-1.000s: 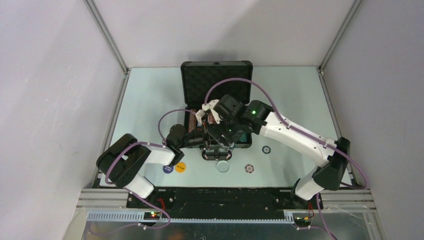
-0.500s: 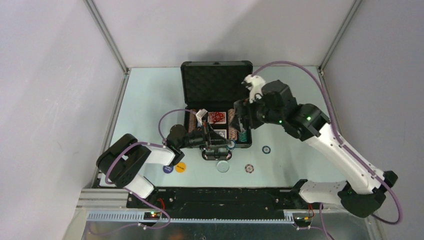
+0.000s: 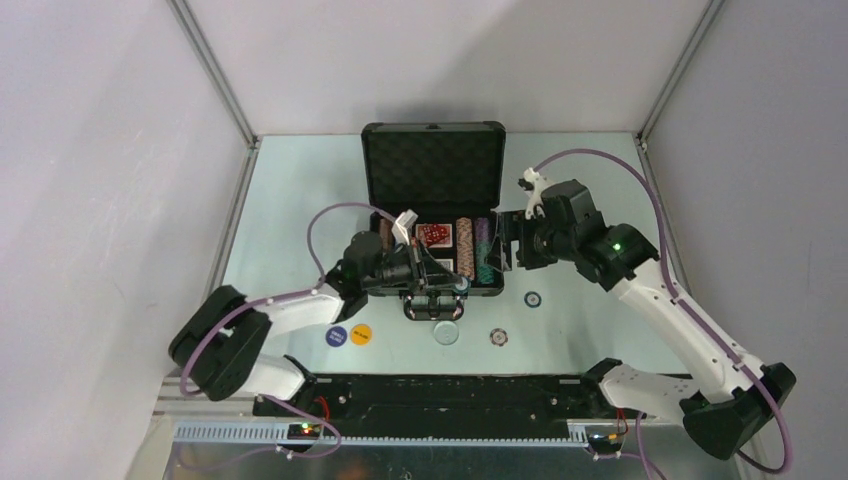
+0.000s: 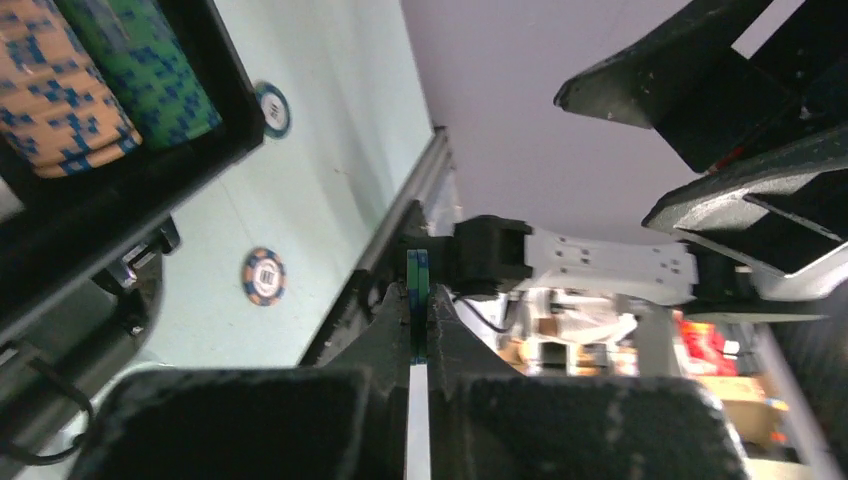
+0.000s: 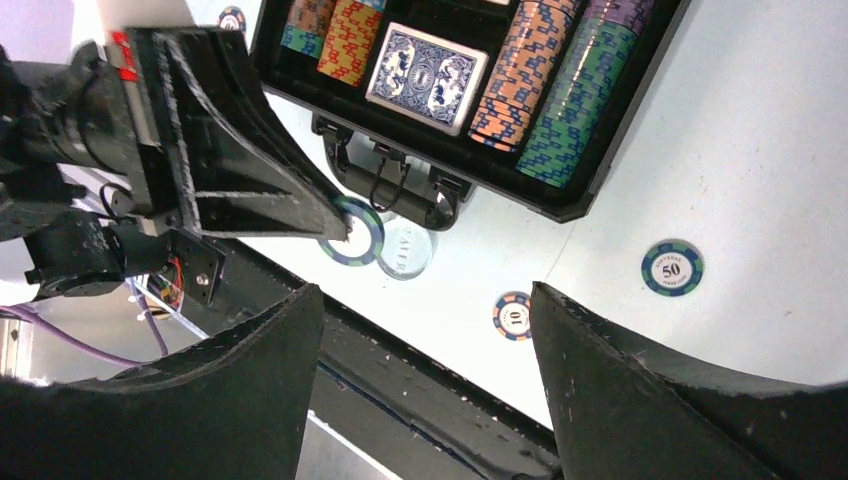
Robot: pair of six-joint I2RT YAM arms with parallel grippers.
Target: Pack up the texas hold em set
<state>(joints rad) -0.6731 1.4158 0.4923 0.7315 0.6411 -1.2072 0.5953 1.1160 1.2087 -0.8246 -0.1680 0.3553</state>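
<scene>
The black case [image 3: 432, 200] lies open, its foam lid [image 3: 432, 165] standing up at the back. Its base holds rows of striped chips [image 5: 520, 70], a blue card deck [image 5: 427, 77] and a red deck [image 3: 433, 234]. My left gripper [image 3: 447, 284] hovers over the case's front edge, shut on a green and blue chip [image 4: 418, 290] held edge-on; the same chip [image 5: 355, 230] shows at its fingertips in the right wrist view. My right gripper [image 5: 425, 300] stands open and empty beside the case's right end [image 3: 505, 245].
Loose pieces lie in front of the case: a 50 chip [image 5: 672, 267], a 10 chip [image 5: 514, 315], a clear round button [image 3: 445, 333], a yellow button [image 3: 360, 334] and a blue button [image 3: 336, 337]. The case handle [image 3: 435, 308] juts toward the arms.
My right arm has swung off the case to its right side, uncovering the chip rows. The left gripper stays at the case front with its chip; the left elbow shifted left.
</scene>
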